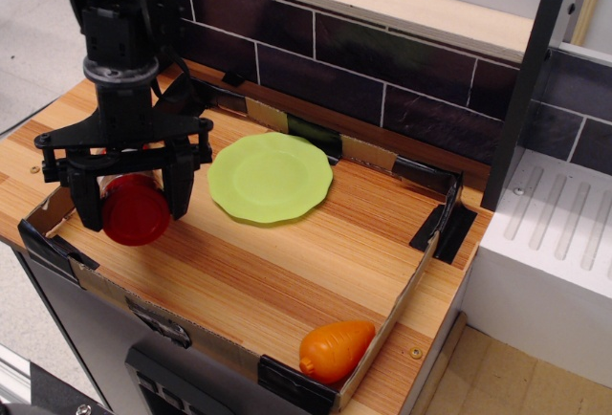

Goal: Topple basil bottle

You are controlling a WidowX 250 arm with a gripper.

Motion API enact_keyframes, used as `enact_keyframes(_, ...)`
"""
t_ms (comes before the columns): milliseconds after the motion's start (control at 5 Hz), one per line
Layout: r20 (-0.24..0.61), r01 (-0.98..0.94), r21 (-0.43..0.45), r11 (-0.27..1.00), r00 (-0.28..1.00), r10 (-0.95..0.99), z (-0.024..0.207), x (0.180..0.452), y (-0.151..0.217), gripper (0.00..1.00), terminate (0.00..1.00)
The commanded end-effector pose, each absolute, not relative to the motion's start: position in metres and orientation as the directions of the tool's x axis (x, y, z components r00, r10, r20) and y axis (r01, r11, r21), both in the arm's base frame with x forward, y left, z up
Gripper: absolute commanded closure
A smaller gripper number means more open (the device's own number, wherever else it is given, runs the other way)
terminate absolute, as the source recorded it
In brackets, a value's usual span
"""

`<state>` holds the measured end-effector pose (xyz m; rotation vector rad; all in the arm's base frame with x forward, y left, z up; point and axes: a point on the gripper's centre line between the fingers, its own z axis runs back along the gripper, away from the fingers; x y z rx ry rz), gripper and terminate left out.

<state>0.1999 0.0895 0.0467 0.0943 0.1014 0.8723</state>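
Jaws stand wide, straddling the basil bottle [135,209], which is held tilted above the tabletop [277,272], red cap toward the camera, long axis pointing away.

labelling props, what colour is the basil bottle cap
Red; the basil bottle cap faces the observation.image view.

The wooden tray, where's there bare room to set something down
The widest bare wood lies mid-tray, between the green plate and the carrot in the near corner. The right end beside the plate is free too. The left end is crowded: the gripper straddles the basil bottle.
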Motion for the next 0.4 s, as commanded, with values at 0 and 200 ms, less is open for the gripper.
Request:
enact_keyframes(0,-0.069,-0.753,0.062,0.655,0.651,0.756,0.071,0.209,0.101,0.00,0.00)
enact_keyframes(200,-0.079,-0.757,0.043,0.652,0.648,0.757,0.083,0.212,0.105,0.00,0.00)
